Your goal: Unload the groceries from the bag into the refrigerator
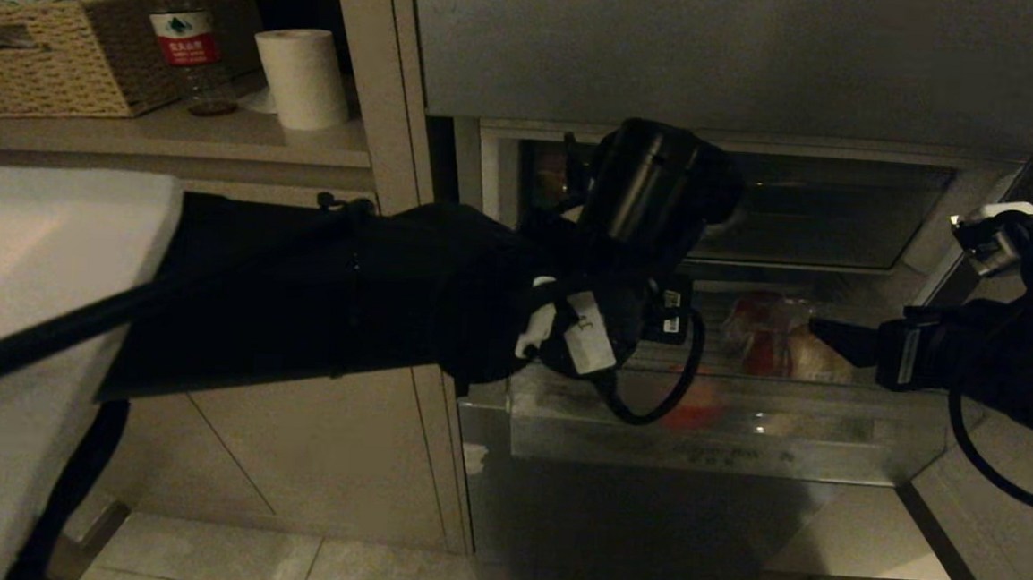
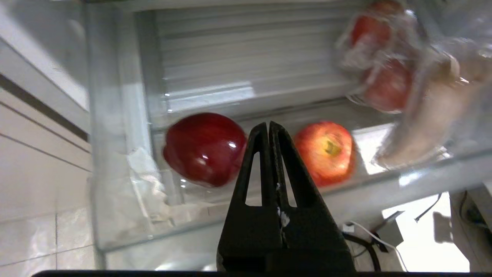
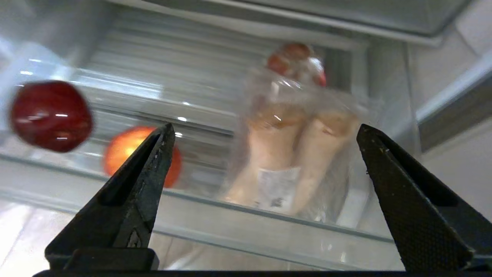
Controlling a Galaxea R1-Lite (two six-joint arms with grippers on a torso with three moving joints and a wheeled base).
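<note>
A clear plastic pack of groceries (image 3: 296, 154), holding pale beige lumps with red pieces behind them and a white label on its front, lies in a clear pulled-out drawer of the open refrigerator (image 1: 841, 256). It sits straight ahead of the right end effector (image 3: 265, 134), whose fingers (image 3: 153, 154) stand wide apart with nothing between them, one to each side of the pack and short of touching it. Beyond the pack, toward the left end effector (image 2: 269, 129), a dark red apple (image 2: 203, 148) and a yellow-red apple (image 2: 326, 150) lie in the same clear drawer, one on each side of that end effector's tips. The left end effector is closed, its fingers pressed together and empty, pointing into the drawer between the two apples. Well off to the left arm's outer side, a table (image 1: 221, 137) carries a wicker basket (image 1: 55, 56), a clear water bottle (image 1: 183, 27) with a red label, and a white paper roll (image 1: 301, 75).
</note>
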